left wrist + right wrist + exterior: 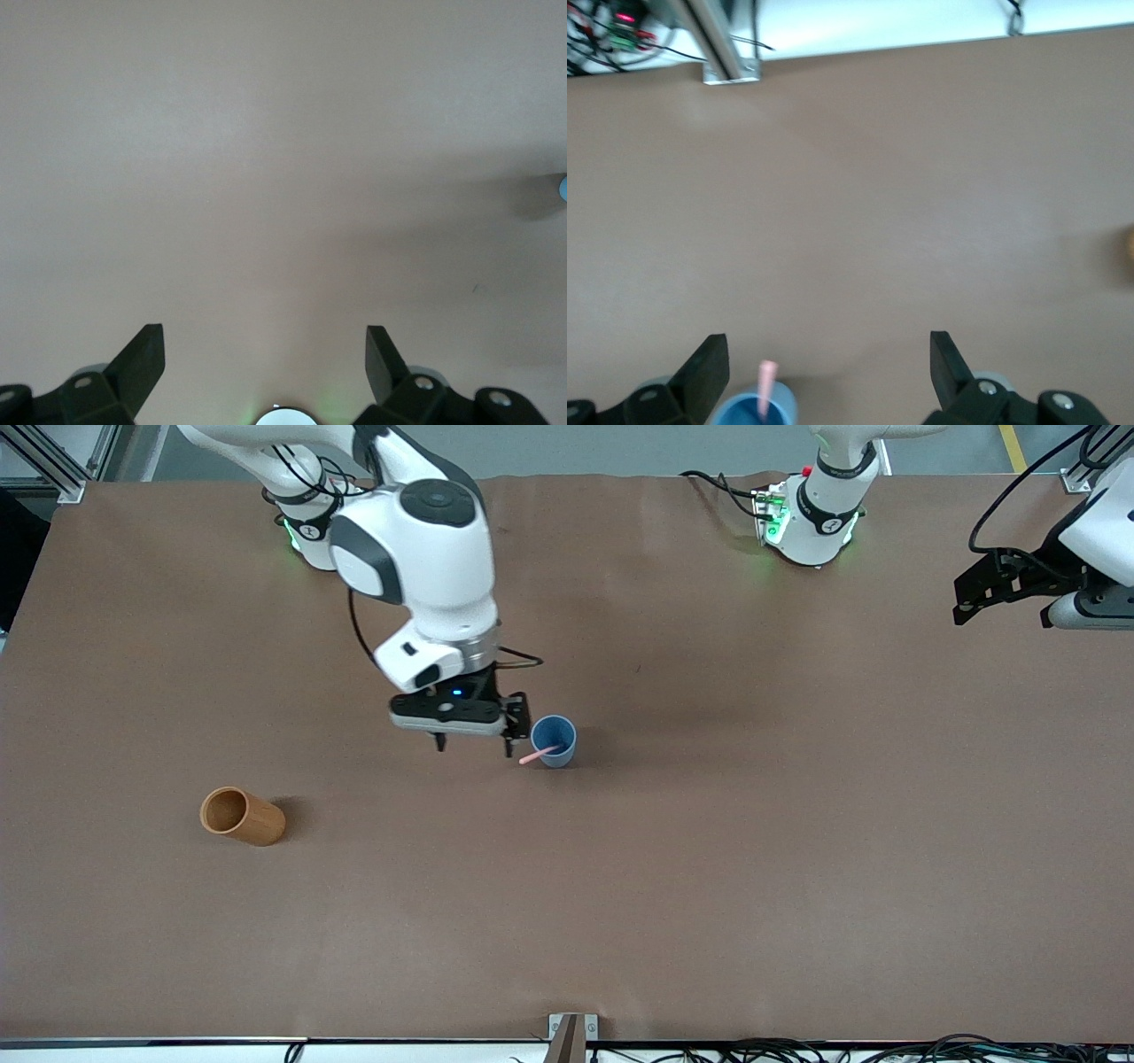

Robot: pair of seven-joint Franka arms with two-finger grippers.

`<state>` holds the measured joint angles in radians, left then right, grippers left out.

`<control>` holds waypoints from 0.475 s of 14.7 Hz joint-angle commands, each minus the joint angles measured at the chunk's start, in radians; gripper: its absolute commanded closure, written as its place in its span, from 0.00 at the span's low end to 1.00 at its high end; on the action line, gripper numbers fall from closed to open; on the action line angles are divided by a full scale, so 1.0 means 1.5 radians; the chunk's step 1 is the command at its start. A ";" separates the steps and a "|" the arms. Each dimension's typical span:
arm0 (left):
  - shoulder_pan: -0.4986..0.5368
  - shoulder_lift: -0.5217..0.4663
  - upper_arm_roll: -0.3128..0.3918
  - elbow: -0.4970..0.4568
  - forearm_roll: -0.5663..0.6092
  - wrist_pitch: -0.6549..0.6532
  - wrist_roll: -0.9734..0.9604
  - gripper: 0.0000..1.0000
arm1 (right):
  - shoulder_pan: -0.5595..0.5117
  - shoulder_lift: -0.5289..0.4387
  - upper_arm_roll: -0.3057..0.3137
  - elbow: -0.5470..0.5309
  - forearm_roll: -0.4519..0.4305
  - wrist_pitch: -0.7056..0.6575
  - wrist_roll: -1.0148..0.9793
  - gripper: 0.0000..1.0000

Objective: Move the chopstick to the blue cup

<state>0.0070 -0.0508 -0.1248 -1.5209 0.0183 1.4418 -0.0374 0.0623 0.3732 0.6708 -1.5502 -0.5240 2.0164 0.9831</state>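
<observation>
Right pincer (473, 741): mine, fingers spread wide with nothing between them, hanging well above the brown surface (709, 850) a little left of centre in the front view, right beside the cup.

Left pincer (979, 598): mine too, fingers wide apart and empty, waiting at the upper right edge of the front view over bare surface.

Thin pink chopstick (537, 756): standing tilted in the cup, lower end inside, upper end leaning over the rim toward the lower left in the front view; in the right wrist view its tip (767, 379) pokes up at the bottom edge of the frame.

Small light-blue tapered cup (554, 740): upright, just right of centre in the front view, holding the pink stick.

Brown wooden cylindrical cup (242, 816): standing upright at the lower left of the front view, mouth open upward, nothing visible inside.

Progress, as I judge it: the transfer looks done; I see no other stick on the surface. What remains is drawing my right arm clear without knocking the cup.
</observation>
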 commanded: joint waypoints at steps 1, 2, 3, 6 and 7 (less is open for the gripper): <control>0.005 -0.011 0.000 -0.006 -0.009 -0.011 0.010 0.00 | -0.035 -0.091 -0.075 -0.013 0.129 -0.047 -0.124 0.00; 0.005 -0.011 0.000 -0.006 -0.009 -0.010 0.011 0.00 | -0.032 -0.125 -0.131 -0.015 0.177 -0.054 -0.174 0.00; 0.005 -0.011 0.000 -0.006 -0.009 -0.010 0.011 0.00 | -0.032 -0.151 -0.169 -0.020 0.208 -0.070 -0.216 0.00; 0.004 -0.011 0.000 -0.006 -0.009 -0.010 0.011 0.00 | -0.034 -0.195 -0.254 -0.020 0.233 -0.130 -0.309 0.00; 0.004 -0.011 0.000 -0.006 -0.009 -0.010 0.011 0.00 | -0.036 -0.212 -0.282 -0.020 0.263 -0.149 -0.335 0.00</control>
<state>0.0075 -0.0508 -0.1246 -1.5215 0.0183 1.4382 -0.0374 0.0064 0.1187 0.3030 -1.5383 -0.1924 1.8211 0.5383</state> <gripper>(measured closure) 0.000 0.000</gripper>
